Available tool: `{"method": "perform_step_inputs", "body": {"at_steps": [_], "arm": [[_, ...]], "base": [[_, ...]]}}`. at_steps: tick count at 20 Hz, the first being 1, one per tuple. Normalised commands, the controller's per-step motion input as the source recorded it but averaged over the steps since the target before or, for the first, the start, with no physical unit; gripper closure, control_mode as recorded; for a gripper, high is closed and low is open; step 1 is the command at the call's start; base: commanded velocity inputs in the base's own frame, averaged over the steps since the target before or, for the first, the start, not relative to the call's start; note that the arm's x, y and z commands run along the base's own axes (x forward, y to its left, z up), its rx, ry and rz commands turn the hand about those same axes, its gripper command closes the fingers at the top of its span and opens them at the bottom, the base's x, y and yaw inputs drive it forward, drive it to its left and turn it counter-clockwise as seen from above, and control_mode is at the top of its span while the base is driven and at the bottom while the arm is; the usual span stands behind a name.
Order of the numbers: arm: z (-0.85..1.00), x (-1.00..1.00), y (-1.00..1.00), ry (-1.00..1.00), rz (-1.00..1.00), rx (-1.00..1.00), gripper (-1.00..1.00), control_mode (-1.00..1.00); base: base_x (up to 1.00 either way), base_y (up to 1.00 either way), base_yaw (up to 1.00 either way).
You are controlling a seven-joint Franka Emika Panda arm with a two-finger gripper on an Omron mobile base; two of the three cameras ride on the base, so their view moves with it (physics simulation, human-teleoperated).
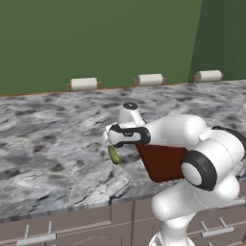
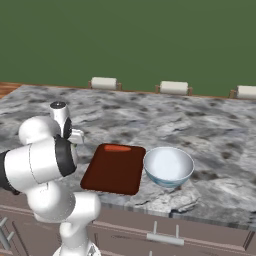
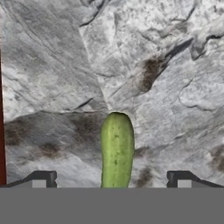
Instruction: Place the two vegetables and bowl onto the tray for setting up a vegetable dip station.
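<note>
The claw [image 3: 112, 179] hangs over the grey marbled desk [image 3: 166, 87] with its jaws spread as wide as they go and nothing between them. The green cucumber [image 3: 117, 151] lies flat on the desk directly ahead of the claw, its length running along the line midway between the two fingertips [image 3: 41, 179], one tip standing well off to each side of it. In the left base view the cucumber [image 1: 114, 154] sits just below the hand, near the edge of the reddish-brown tray [image 1: 161, 161].

The main risk, as I judge it, is the descent. The cucumber is round and smooth, so if the claw comes down off-centre, one finger would meet it first and roll or skid it sideways across the desk. Closing near its end could squeeze it out forwards.

The tray [image 2: 114, 169] lies off to one side of the claw and already carries a small red piece [image 2: 118, 148] near its far edge. The bluish-grey bowl [image 2: 168, 165] stands on the desk touching or just beside the tray's other side. A careless carry could knock the red piece.
</note>
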Motion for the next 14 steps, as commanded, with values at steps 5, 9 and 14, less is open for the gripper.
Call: {"method": "perform_step_inputs", "body": {"at_steps": [5,9,14], "arm": [[-0.09,0.00,0.07,0.01,0.00,0.00,-1.00,-1.00],[-0.16,0.02,0.09,0.00,0.00,0.00,-1.00,-1.00],[-0.17,0.06,0.07,0.00,0.00,0.00,-1.00,-1.00]], "base": [[0.00,0.00,0.00],[0.00,0.00,0.00],[0.00,0.00,0.00]]}}
